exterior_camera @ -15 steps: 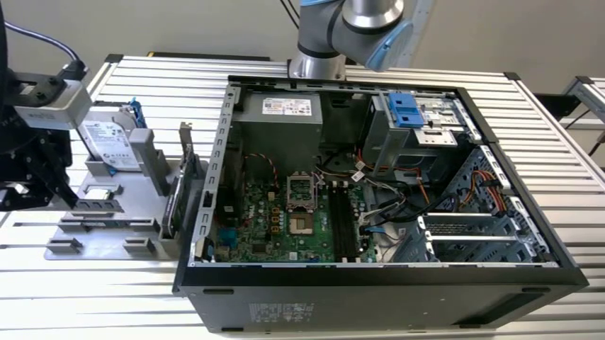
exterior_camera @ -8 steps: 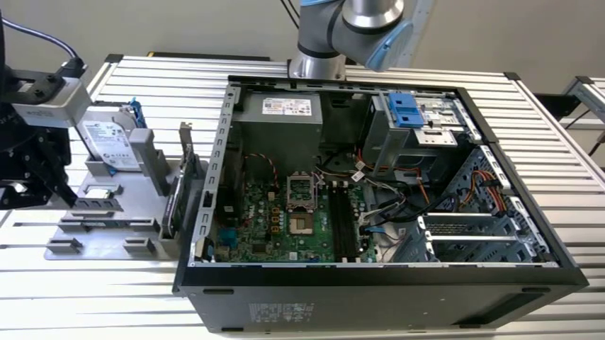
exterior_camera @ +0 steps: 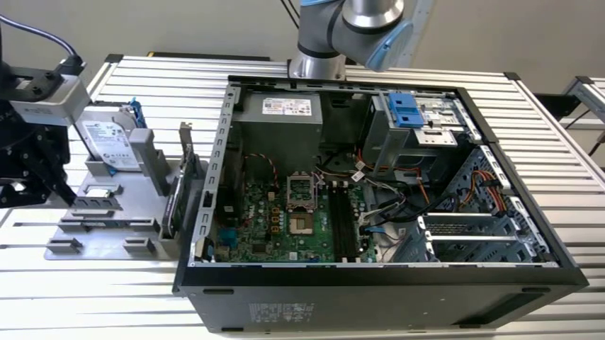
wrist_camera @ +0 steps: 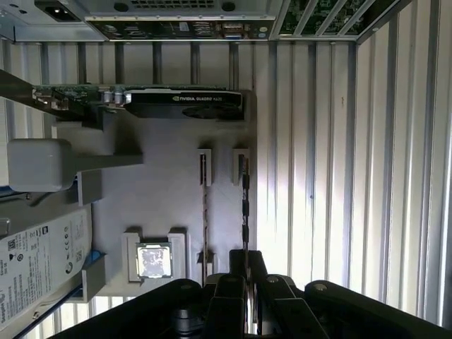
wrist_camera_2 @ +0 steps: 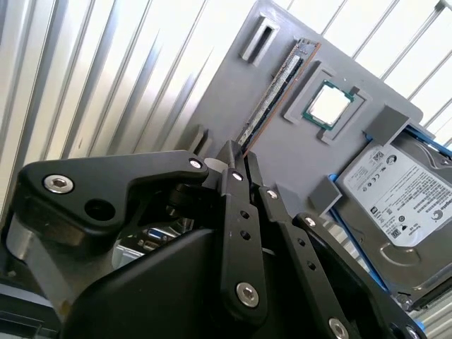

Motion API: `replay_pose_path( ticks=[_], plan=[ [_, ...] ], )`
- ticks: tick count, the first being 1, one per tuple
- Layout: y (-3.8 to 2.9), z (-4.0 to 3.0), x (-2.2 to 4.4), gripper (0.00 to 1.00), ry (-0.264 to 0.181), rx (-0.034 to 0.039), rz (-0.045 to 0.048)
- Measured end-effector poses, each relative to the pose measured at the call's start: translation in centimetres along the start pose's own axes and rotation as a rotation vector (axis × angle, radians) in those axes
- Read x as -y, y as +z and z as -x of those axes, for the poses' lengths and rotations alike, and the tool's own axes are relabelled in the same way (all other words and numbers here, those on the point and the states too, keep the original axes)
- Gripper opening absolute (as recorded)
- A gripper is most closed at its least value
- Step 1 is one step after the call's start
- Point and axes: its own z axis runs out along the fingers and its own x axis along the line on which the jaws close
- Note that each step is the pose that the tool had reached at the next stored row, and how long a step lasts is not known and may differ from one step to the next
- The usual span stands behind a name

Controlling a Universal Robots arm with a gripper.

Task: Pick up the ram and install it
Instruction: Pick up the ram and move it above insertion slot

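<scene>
The gripper [wrist_camera_2: 241, 157] is seen with its fingers drawn narrow about the near end of the ram [wrist_camera_2: 275, 93], one on each flat face. The grip is judged closed on the stick, which is lifted out of its slot and held in the air above the grey holder [wrist_camera_2: 226, 85]. The edge-up stance in the slot is judged to have been there so that both faces could be reached and the stick drawn straight out. The holder is placed at the exterior view's left, just beside the open computer case [exterior_camera: 378, 177]. The meeting of fingers and stick is given close by the second wrist view. A second slot alongside and the graphics card [wrist_camera: 183, 102] beyond are added by the first wrist view. The memory slots [exterior_camera: 342, 219], apparently unfilled, are supplied by the exterior view, in the lower middle of the frame
</scene>
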Motion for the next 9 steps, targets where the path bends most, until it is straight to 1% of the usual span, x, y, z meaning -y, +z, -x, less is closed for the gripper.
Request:
replay_pose_path(
  ticks=[9],
  plan=[
    [-0.29, 0.0, 0.0, 0.0, 0.0, -0.0001, 0.0001]
  ],
)
